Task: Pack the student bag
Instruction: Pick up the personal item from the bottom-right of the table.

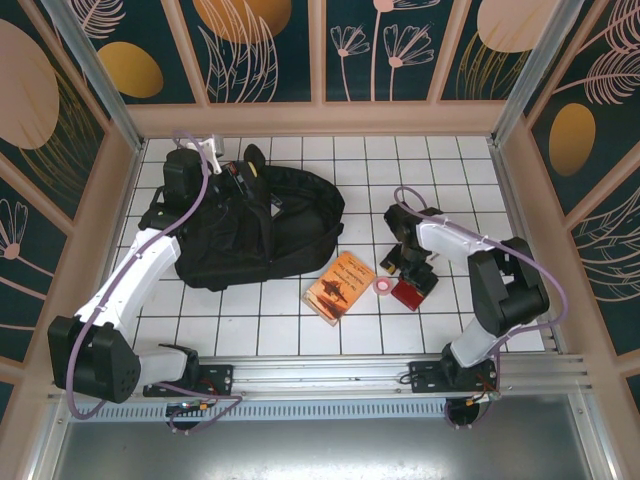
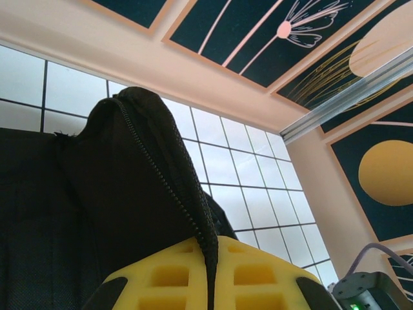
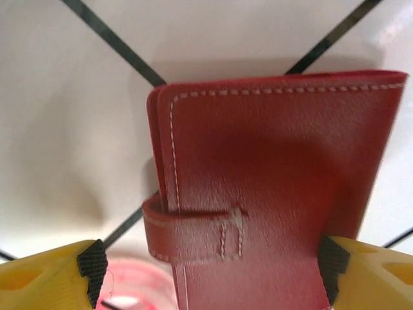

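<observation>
The student bag is a large black backpack lying at the back left of the tiled table. My left gripper is at the bag's top end, shut on its zippered edge. In the left wrist view, the yellow fingers pinch the zipper strip, and the fabric is lifted into a peak. My right gripper hangs open just over a dark-red wallet. The wallet sits between the wide-spread jaws, near the right pad and apart from the left pad.
An orange book lies between the bag and the wallet. A pink tape roll sits just left of the wallet and also shows by my right gripper's left finger. Walls enclose the table on three sides.
</observation>
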{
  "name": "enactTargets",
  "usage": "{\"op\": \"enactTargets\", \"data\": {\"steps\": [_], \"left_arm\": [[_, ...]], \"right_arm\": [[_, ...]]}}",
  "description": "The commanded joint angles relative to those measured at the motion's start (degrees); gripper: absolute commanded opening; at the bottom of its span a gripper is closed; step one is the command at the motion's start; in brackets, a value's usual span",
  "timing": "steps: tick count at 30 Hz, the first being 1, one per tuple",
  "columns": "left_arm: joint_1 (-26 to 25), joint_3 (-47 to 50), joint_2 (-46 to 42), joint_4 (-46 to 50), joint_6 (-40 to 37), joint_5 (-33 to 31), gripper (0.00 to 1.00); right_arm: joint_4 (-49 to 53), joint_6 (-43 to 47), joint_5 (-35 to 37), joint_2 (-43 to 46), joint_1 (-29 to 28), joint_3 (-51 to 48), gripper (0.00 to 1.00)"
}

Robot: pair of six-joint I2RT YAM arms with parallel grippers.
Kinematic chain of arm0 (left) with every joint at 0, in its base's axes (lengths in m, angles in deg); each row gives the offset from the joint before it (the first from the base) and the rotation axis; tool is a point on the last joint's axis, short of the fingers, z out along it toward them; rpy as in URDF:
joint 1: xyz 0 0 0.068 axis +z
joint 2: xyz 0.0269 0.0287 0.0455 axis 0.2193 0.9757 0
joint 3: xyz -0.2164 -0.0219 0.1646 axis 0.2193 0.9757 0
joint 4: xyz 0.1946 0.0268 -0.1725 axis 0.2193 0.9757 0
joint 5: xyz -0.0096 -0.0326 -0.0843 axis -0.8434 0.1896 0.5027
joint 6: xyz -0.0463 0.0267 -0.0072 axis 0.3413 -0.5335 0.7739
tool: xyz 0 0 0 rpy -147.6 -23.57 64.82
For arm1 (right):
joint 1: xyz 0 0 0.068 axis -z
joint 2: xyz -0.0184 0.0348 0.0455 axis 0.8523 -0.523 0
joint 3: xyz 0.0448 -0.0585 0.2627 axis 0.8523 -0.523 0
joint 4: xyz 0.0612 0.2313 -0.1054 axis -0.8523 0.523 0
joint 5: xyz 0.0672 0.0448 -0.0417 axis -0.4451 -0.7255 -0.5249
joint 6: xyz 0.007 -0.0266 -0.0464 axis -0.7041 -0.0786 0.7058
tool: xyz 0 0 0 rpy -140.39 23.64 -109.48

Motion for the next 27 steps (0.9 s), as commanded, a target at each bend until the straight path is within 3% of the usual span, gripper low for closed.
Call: {"op": "enactTargets", "data": {"steps": [1, 8, 15, 27], "left_arm": [[0.5, 0.4, -1.6, -4.4, 0.7, 1.3, 0.00], [0.5, 0.4, -1.2, -4.9, 0.9, 2.1, 0.00], [0.4, 0.5, -0.8, -5.0, 0.8, 2.1, 0.00], [0.5, -0.2, 0.2, -5.1, 1.1, 3.7, 0.00]], "right_arm": [[-3.2, -0.2, 0.3, -0.9, 1.2, -1.7, 0.87], [-6.5, -0.6, 1.0, -2.4, 1.8, -7.2, 0.80], [-8.0, -2.0, 0.8, 1.2, 1.7, -10.2, 0.55], [-2.8, -3.4, 2.8, 13.3, 1.6, -5.6, 0.14]]}}
